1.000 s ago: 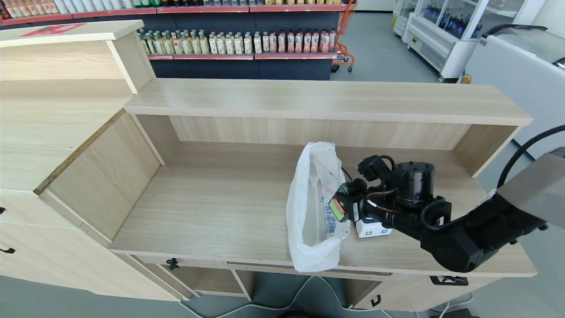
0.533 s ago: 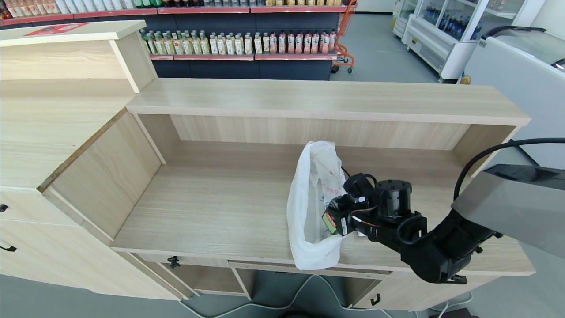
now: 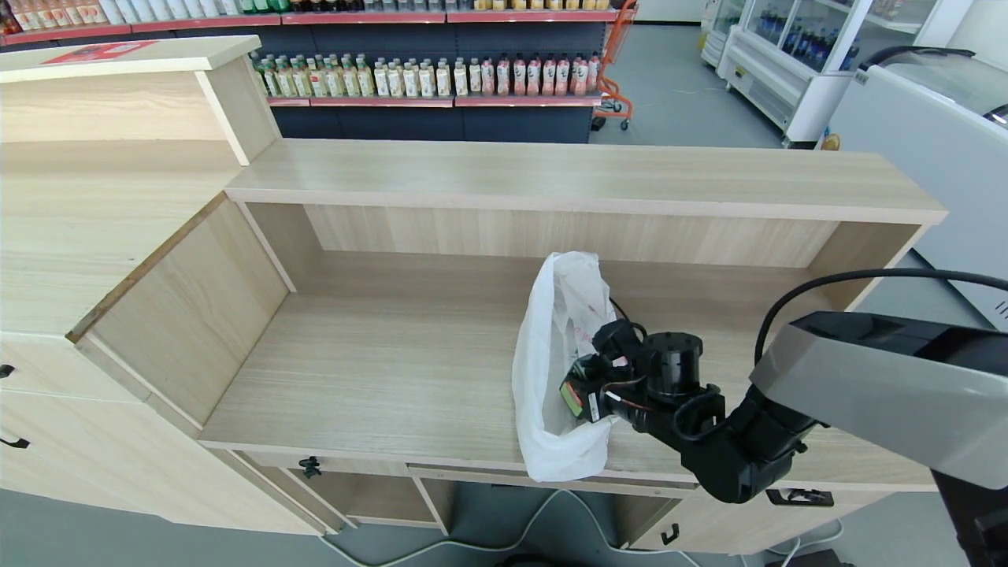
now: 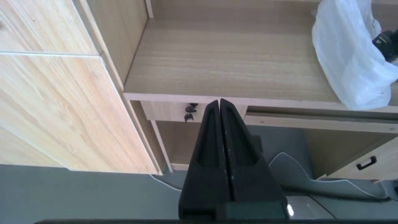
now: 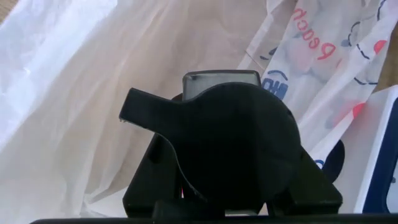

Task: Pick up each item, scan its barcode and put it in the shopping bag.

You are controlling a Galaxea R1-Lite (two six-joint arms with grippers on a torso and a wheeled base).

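Right gripper [image 3: 579, 394] has come down and in toward the shopping bag [image 3: 543, 370] over the last 1 s, and now sits right at the bag's open mouth. Bag hasn't moved on the counter [image 3: 378, 370].

Right fingers are clamped on 1 item [image 3: 570, 398]: dark body, green-and-red label facing the head camera. It hangs inside the bag opening, not yet down on the bag's bottom as far as I can see.

Left gripper [image 4: 218, 106] is parked high in front of the counter's front edge, well apart from the bag. Its fingers are pressed together with nothing between them.

Progress, my read: this item is at the bagging step, so pick-up is done and scan presumably done. Left for it: let go, then pull the arm out without snagging the plastic.

White-and-blue box [image 5: 380, 155] stands just beside the bag. Can't tell if that's the scanner or 1 more item to process. Bag contents are hidden behind the plastic, so I can't count what's already in.
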